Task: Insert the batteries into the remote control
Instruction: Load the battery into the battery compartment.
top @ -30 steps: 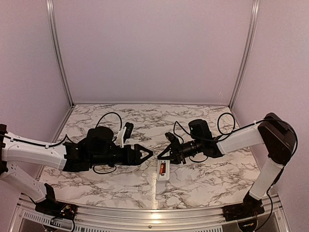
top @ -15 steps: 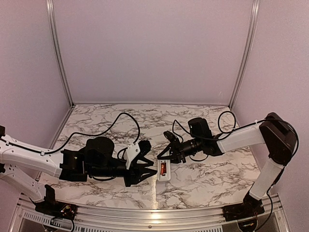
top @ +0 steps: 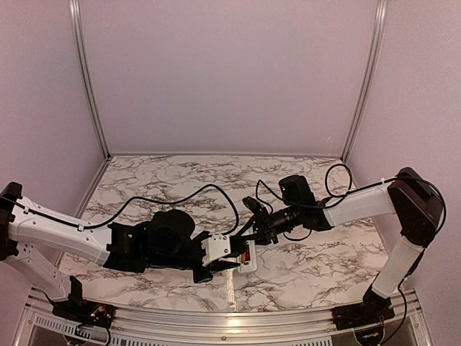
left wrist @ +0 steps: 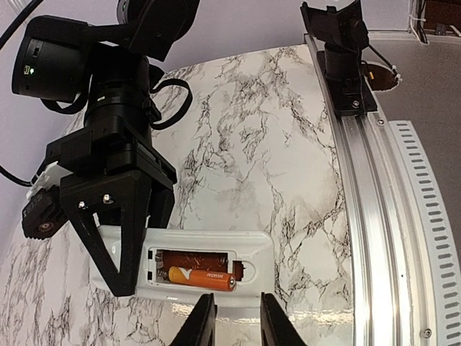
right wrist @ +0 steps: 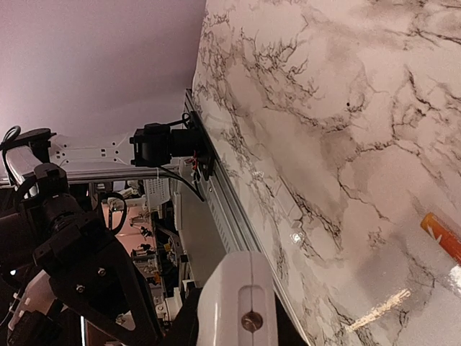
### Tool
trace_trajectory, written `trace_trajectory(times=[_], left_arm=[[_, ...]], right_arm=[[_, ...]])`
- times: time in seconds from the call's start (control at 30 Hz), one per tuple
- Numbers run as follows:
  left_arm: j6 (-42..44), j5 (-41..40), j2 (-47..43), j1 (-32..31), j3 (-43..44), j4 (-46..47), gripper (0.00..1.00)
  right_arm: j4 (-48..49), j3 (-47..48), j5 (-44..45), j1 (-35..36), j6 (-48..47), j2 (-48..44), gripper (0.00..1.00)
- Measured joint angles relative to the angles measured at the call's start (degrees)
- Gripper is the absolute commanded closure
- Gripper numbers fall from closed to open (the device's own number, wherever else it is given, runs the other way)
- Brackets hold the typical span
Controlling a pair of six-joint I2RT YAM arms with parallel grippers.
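The white remote control (left wrist: pixel 209 244) is seen with its battery recess uncovered. One orange-red battery (left wrist: pixel 199 277) lies in the lower slot; the slot above it is dark. My right gripper (top: pixel 250 236) is shut on the remote's left end, its black fingers (left wrist: pixel 122 238) straddling it. In the right wrist view the remote (right wrist: pixel 241 299) fills the space between those jaws. My left gripper (left wrist: pixel 234 321) hovers at the remote's near edge, jaws a narrow gap apart with nothing between them. Another battery (right wrist: pixel 441 235) shows at the right edge of the right wrist view, against the marble.
The marble table (top: pixel 302 267) ends at a metal rail (left wrist: pixel 374 216) along its near edge, where the right arm's base (left wrist: pixel 344 58) is bolted. A black cable (top: pixel 180 196) loops over the table behind the left arm. Pale walls (top: pixel 230 79) close the back and sides.
My left arm has swung down and rightward to the remote's near edge, and its jaws have narrowed from wide open. The right arm and the remote have stayed put.
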Motion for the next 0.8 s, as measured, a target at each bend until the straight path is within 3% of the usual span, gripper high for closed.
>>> trace_trajectory(times=[0.8], left_arm=[[4.87,-0.02,6.54,-0.42,5.25,-2.03,0.84]], right_arm=[[-0.87,0.33,-0.98,0.26,-0.79,0.0,1.0]])
